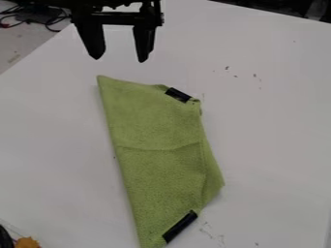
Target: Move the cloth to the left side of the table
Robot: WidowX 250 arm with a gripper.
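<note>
A black gripper hangs at the upper left of the camera view, its two fingers apart with nothing between them. Below it, a folded green cloth lies on the white table, stretching from just under the gripper down to the bottom edge of the view. The cloth carries a black patch at its upper right corner and another at its lower right. Gripper and cloth are apart, with a strip of table showing between the fingertips and the cloth's top edge.
At the bottom left corner sit an orange object and part of something black. Dark cables lie beyond the table's upper left edge. Small dark marks dot the table right of the cloth and near its lower end.
</note>
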